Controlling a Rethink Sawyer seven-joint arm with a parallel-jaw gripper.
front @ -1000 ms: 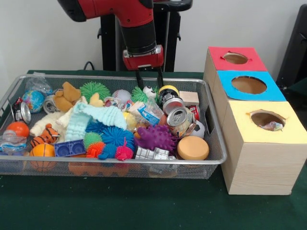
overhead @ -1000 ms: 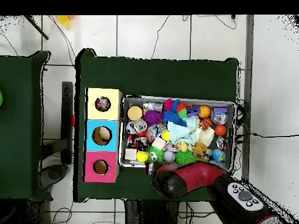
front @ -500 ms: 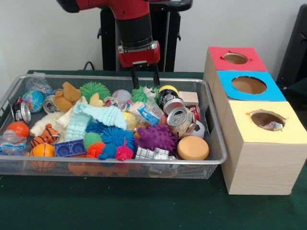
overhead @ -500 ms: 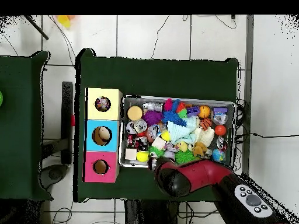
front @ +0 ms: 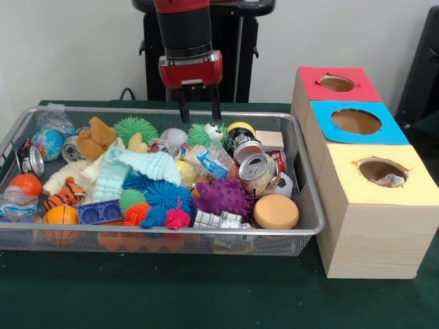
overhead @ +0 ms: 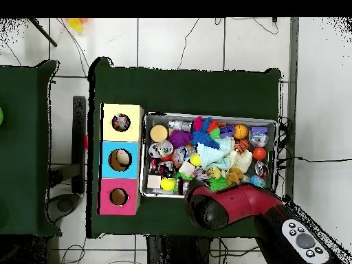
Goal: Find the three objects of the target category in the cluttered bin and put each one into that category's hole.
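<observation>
Front view, wire bin [front: 305, 205] heaped with toys, cans, yellow-topped hole [front: 381, 170] holding something.

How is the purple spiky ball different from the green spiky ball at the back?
The purple spiky ball has thick, stubby bumps; the green spiky ball has thin, hair-like spikes. The purple one lies near the bin's front, the green one by its back wall. Both are soft-looking spiky toys in the wire bin.

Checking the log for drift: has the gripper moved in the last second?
Yes. In the front view the gripper has risen and shifted left along the bin's far rim, away from the red box.
</observation>
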